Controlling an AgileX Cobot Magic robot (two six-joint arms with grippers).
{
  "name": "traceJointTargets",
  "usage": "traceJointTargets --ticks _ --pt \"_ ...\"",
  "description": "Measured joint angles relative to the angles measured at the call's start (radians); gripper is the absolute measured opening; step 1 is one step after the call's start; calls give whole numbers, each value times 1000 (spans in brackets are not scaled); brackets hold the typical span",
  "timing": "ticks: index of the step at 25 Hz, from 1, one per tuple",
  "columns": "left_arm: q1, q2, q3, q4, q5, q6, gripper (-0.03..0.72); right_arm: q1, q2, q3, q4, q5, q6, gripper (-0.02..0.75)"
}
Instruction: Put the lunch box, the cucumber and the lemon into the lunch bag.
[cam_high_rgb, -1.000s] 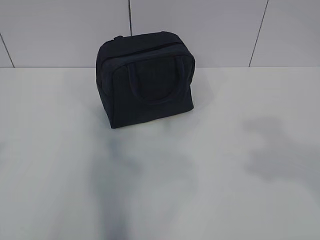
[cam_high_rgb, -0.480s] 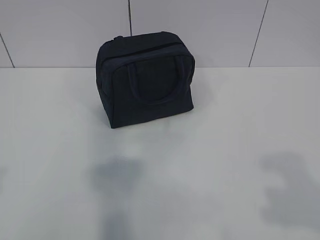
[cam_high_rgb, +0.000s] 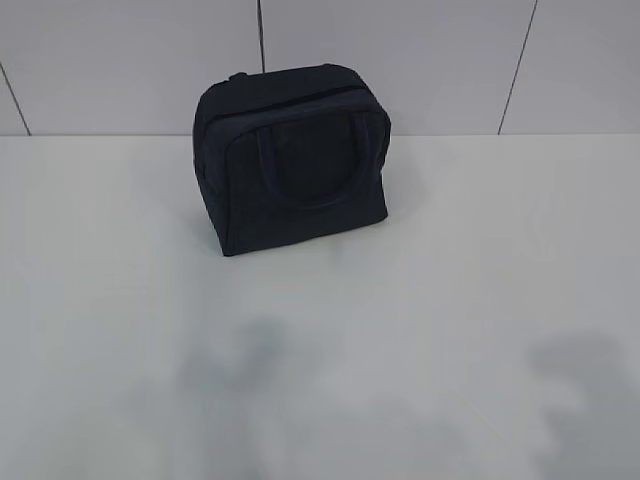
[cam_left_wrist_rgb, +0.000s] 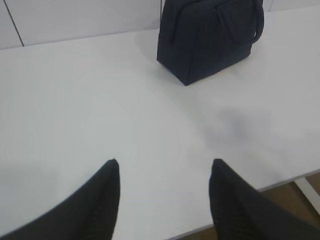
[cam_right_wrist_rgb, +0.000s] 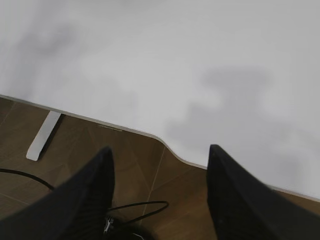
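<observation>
The dark navy lunch bag (cam_high_rgb: 290, 157) stands upright and zipped at the back of the white table (cam_high_rgb: 420, 300), against the wall, its loop handle lying flat on the front face. In the left wrist view the lunch bag (cam_left_wrist_rgb: 207, 37) is far ahead and to the right of my left gripper (cam_left_wrist_rgb: 164, 165), which hangs open and empty over the table's front part. My right gripper (cam_right_wrist_rgb: 160, 152) is open and empty above the table's front edge and the floor. The lunch box, the cucumber and the lemon are out of view. Neither gripper shows in the exterior view.
The white table's front edge (cam_right_wrist_rgb: 125, 130) has a curved cut-out; below it lie brown floor, a white table foot (cam_right_wrist_rgb: 44, 135) and a black cable (cam_right_wrist_rgb: 145, 206). A tiled grey wall (cam_high_rgb: 440, 60) stands behind the lunch bag.
The arms' shadows on the table have slid toward the near edge. The lunch bag has not moved.
</observation>
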Motion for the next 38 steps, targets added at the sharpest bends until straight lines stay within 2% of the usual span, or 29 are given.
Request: traceJointTargets --ticks 12,30,38 --pt "0 0 24 22 56 0 403 0 -184 53 1 9 -34 441" --pt "0 0 29 22 66 10 361 0 -192 72 5 -27 -35 441" --pt "0 0 29 22 66 10 372 0 -192 72 5 -27 -35 498"
